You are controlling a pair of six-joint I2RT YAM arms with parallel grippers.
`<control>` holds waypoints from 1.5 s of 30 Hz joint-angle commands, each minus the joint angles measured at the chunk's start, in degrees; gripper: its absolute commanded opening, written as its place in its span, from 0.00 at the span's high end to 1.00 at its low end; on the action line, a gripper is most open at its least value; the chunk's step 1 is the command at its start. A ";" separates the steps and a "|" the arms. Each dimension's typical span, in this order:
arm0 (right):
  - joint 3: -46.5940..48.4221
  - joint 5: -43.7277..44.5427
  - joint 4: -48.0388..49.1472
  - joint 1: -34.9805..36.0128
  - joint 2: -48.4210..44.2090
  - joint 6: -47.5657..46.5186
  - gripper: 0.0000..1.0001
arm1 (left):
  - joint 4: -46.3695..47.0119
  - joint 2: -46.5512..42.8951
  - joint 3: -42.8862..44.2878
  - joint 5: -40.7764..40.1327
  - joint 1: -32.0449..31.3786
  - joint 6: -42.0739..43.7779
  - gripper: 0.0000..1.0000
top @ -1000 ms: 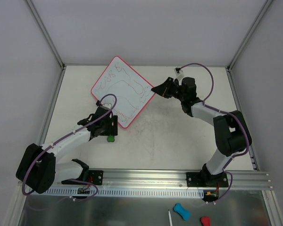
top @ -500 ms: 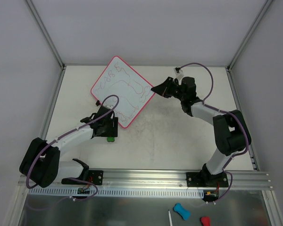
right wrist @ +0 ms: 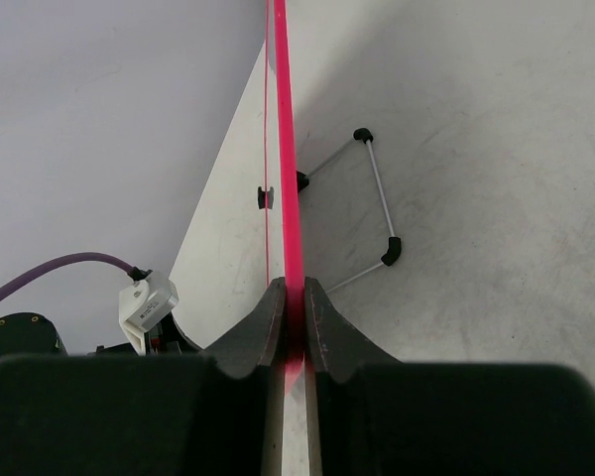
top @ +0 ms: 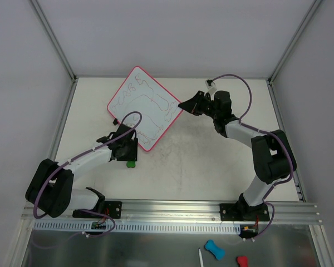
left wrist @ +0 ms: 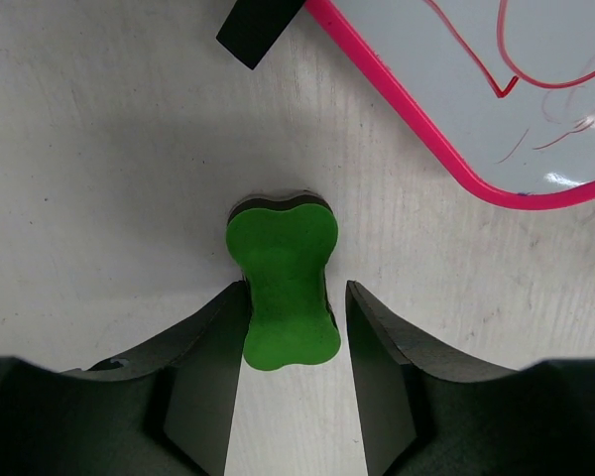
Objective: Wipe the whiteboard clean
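Nearest the bases, the left gripper [left wrist: 296, 297] is down on the table [top: 211, 161] with its jaws set either side of a green bone-shaped eraser [left wrist: 283, 283]. They are part-way apart: one finger looks to be against the eraser's waist, while a thin gap shows at the other, so it does not look clamped yet. In the wrist view the eraser's long axis runs from 12 to 6 o'clock, in line with the fingers, so the jaws should bear on its narrow middle. The whiteboard [top: 145, 108] lies just beyond, at about 1 o'clock from the eraser. Its nearest pink corner is close to the eraser but not touching it, and red scribbles [top: 156, 103] cover the face. The board is turned like a diamond and leans on a wire stand [right wrist: 377, 198]. At the board's 3 o'clock corner, the right gripper [right wrist: 294, 290] is closed tight on the pink rim, steadying it. The left arm is much the nearer to the eraser, so the wiping falls to it. It probably has to pinch, lift, then sweep toward 1 o'clock.
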 commanded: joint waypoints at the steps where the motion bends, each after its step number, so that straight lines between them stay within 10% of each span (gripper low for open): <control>1: 1.96 -0.87 0.40 0.17 1.06 -0.10 1.00 | -1.52 1.08 2.29 -0.30 -0.47 -0.77 0.56; 12: 1.96 -0.96 0.40 0.26 1.23 0.07 1.00 | -2.22 1.62 2.82 -1.71 -0.38 -1.39 0.70; 18: 2.13 -1.22 0.40 0.08 1.41 0.25 1.00 | -2.14 -2.85 3.17 -0.49 -0.38 -1.30 1.00; 30: 2.75 -2.19 0.23 -0.01 2.02 0.51 1.00 | -1.79 -13.41 17.14 -10.83 -0.38 -1.13 1.00; 39: 2.57 -1.58 0.31 -0.10 1.41 0.25 1.00 | -0.73 -4.81 27.70 -17.18 0.76 4.86 1.00; 45: 3.10 -2.10 0.23 -0.10 1.85 0.34 1.00 | 12.52 -1.90 23.31 7.75 10.16 1.17 1.00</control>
